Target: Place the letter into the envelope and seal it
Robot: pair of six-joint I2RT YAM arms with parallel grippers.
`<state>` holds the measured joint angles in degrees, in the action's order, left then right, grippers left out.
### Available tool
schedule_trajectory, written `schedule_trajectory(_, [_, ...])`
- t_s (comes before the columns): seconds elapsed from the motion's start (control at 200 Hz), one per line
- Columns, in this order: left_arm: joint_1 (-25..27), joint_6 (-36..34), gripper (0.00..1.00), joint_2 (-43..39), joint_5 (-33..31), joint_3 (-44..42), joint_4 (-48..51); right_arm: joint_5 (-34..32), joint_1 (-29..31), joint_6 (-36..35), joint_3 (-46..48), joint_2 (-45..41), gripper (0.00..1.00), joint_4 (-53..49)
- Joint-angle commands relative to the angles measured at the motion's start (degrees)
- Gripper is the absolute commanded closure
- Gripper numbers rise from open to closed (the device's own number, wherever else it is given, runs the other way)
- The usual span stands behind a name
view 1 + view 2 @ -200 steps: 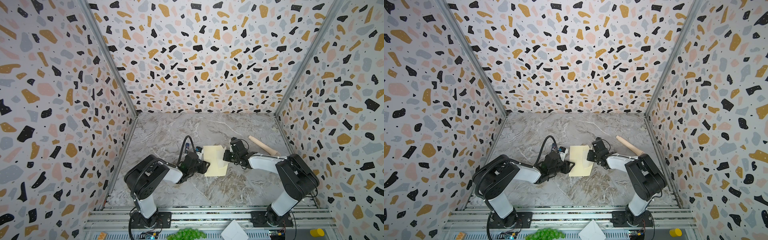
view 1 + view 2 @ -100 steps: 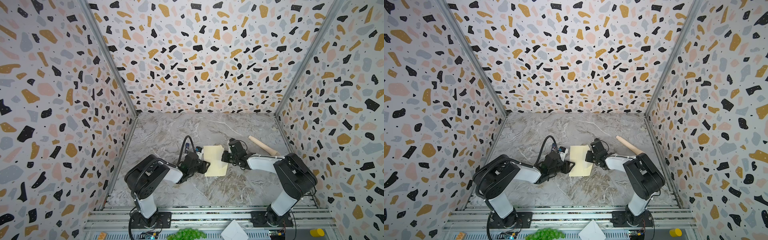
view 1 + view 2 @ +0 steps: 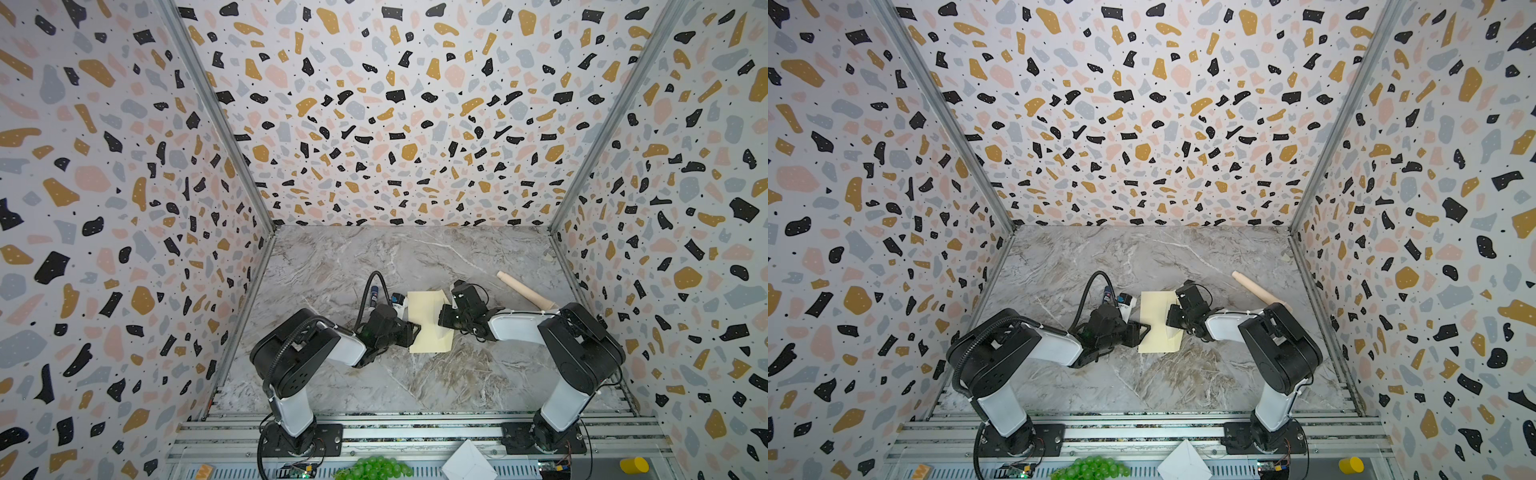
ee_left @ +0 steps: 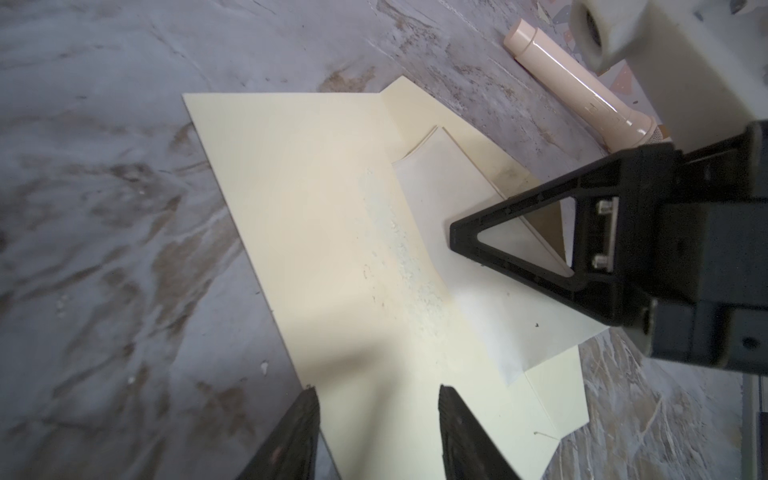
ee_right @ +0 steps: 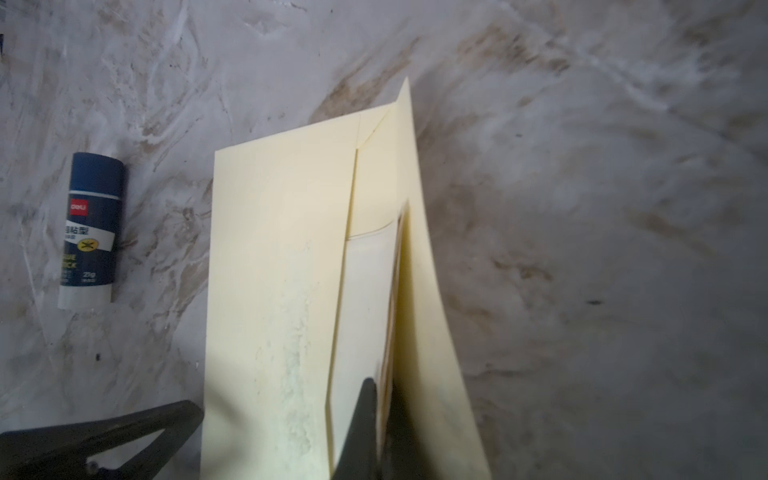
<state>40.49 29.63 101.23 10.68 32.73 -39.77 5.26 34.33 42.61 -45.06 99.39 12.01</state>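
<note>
Envelope (image 3: pixel 428 316) lay flat on the marble table (image 3: pixel 374 257) between my two arms, long axis running near to far, mouth facing right. Letter (image 4: pixel 440 187) sat part-way in the pocket, pale back up with a tan edge showing, and a good strip of it stuck out at the mouth. Flap (image 5: pixel 432 311) stood curled up on the right side, not yet folded. A crusty white glue smear (image 4: pixel 407 266) ran along the envelope's face just left of the mouth. Glue stick (image 5: pixel 91 228) lay on the table just beside the envelope's far left end. Judged the step in hand to be insertion, close to done, with sealing not begun. My right gripper (image 4: pixel 457 239) was fully closed, tips on the exposed part of the letter. Could not tell whether it pinched the sheet or only bore on it. My left gripper (image 4: pixel 378 390) stood about half spread over the envelope's left edge, gripping nothing. It looked placed to pin the envelope, though contact was not clear. Next move, as I read it: slide the letter left until it clears the mouth, keep the envelope from skating, back off, then lay the flap over the glue and press.
</note>
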Motion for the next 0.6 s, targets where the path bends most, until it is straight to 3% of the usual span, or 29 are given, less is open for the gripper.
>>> schedule_trajectory(0.0, [0.02,0.63,0.51,1.72,1.07,-0.23,2.24,0.62,0.92,0.94,-0.95,0.95,1.0,-0.8])
schedule_trajectory(0.596, [0.01,0.33,0.51,0.5,0.45,-0.29,3.05,-1.8,2.81,1.49,-3.03,0.8,1.0,-4.29])
